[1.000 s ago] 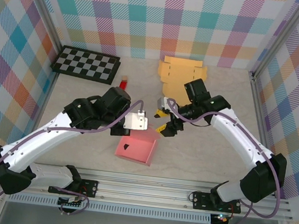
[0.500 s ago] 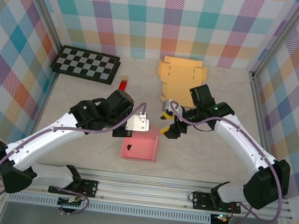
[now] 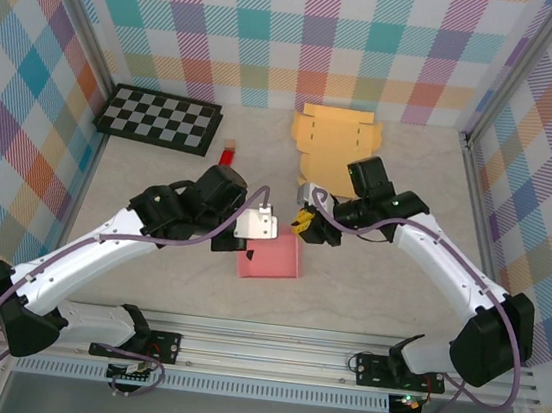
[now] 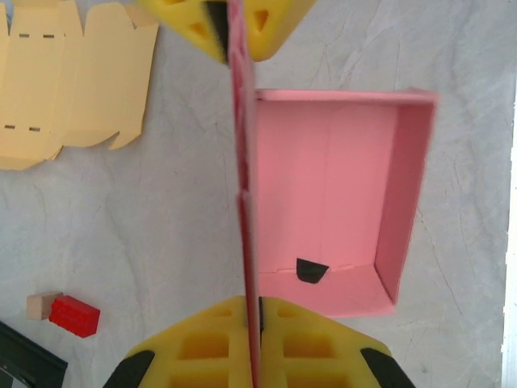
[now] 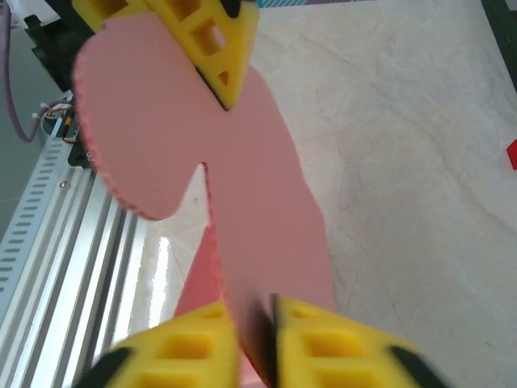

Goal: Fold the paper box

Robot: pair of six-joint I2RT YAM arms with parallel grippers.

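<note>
Both clenched | left fingers (image 4: 283, 347) on paper box (image 4: 331, 178) wall | right fingers (image 5: 323, 343) on flap (image 5: 266, 242) (pink)

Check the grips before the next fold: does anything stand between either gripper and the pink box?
Nothing visible does. The left gripper and the right gripper each clamp a panel of the pink box directly.

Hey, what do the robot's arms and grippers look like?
The left arm and right arm both have white links with black joints and bases, and a purple cable runs along each. The left gripper and right gripper carry yellow fingers with moulded cut-out pockets.
</note>
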